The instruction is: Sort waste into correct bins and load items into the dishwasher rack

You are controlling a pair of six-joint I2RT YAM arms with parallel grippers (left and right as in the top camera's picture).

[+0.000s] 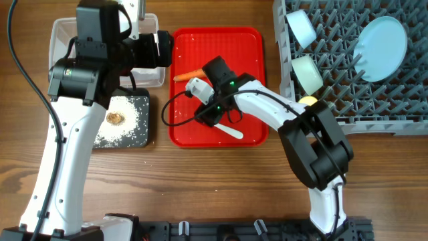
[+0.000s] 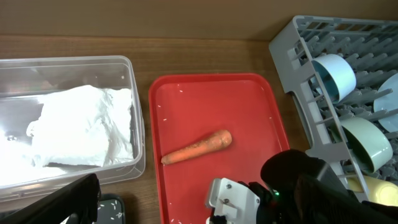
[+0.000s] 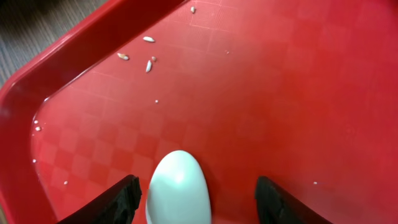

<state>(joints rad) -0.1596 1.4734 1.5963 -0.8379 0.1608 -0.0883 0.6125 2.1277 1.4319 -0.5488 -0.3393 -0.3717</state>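
The white spoon (image 3: 177,186) lies on the red tray (image 3: 298,93), and my right gripper (image 3: 199,205) is open and straddles its bowl. The spoon lies close to the left finger, with a gap to the right finger. In the overhead view the right gripper (image 1: 208,112) is low over the tray, with the spoon (image 1: 233,132) sticking out beside it. An orange carrot (image 1: 189,75) (image 2: 198,147) lies on the tray's far part. My left gripper (image 1: 159,49) is open and empty, hovering at the clear tub (image 1: 63,33), which holds the white napkin (image 2: 81,130). Both of its dark fingers (image 2: 71,199) show.
The black tray (image 1: 137,100) holds rice and a brown lump (image 1: 116,118). Loose rice grains (image 3: 148,62) dot the red tray's corner. The grey rack (image 1: 348,87) holds a light-blue bowl (image 1: 301,27), a pale-green bowl (image 1: 307,72), a yellow cup (image 1: 307,100) and the plate (image 1: 381,40).
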